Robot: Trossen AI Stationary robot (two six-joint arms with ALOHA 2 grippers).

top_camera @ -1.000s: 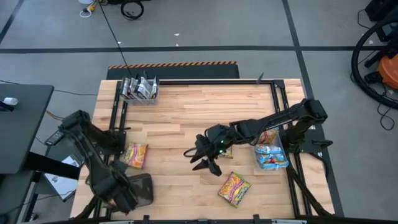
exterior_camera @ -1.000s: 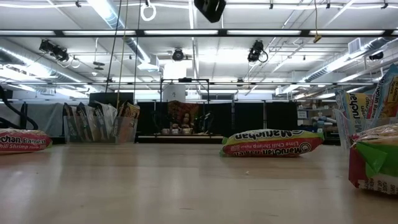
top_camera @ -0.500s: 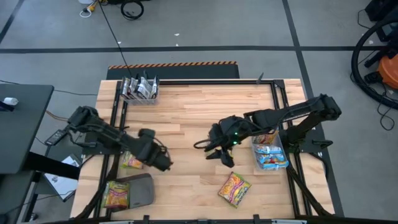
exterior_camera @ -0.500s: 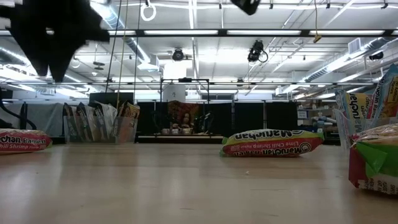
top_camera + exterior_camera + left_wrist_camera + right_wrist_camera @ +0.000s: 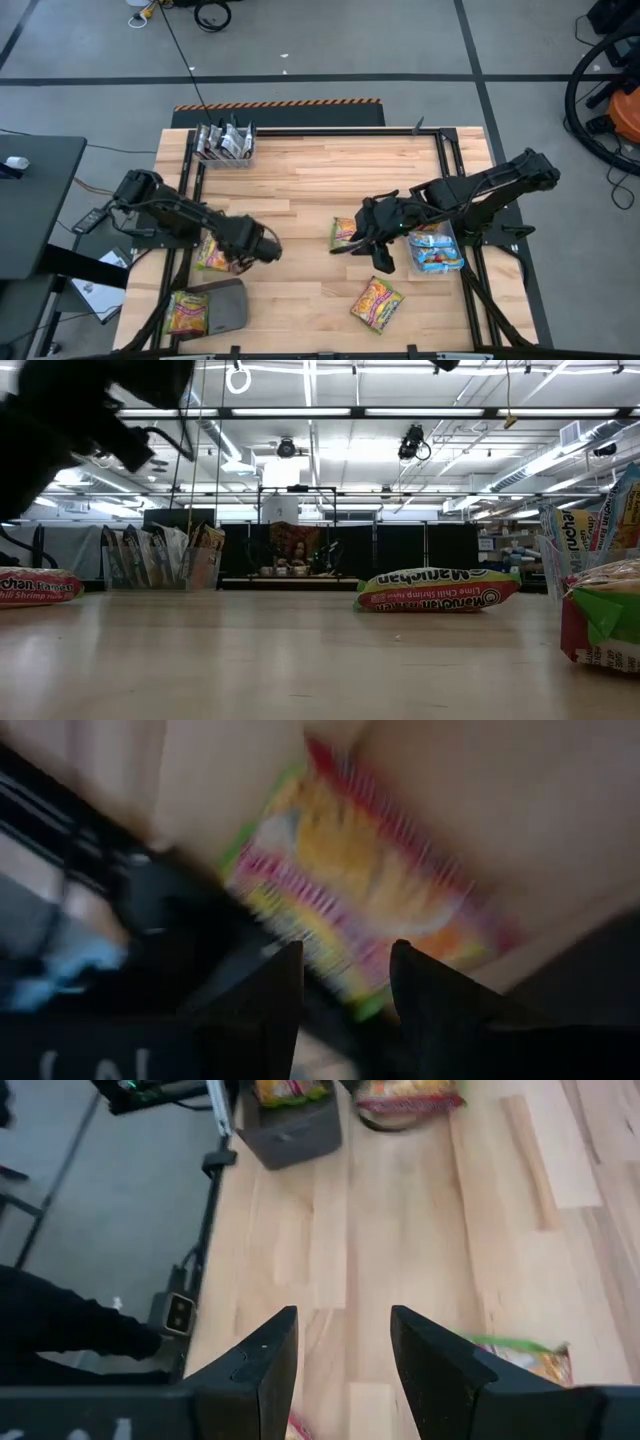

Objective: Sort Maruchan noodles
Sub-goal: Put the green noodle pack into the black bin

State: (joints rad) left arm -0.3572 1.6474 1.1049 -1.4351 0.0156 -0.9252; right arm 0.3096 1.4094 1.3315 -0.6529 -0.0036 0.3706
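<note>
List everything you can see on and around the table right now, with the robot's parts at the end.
Loose Maruchan noodle packets: three, orange-yellow, on the table; one at the front middle, one in the centre, one at the left.
Binned orange-yellow packet: one, in the grey bin.
Grey bin: one, front-left corner.
Silver-white and dark packets: several, upright in the back-left bin.
Blue packets: several, light blue, in the right-side bin.
Wooden table: one, light wood.
Left end effector: open, beside the left packet.
Right end effector: open, empty, by the centre packet.
</note>
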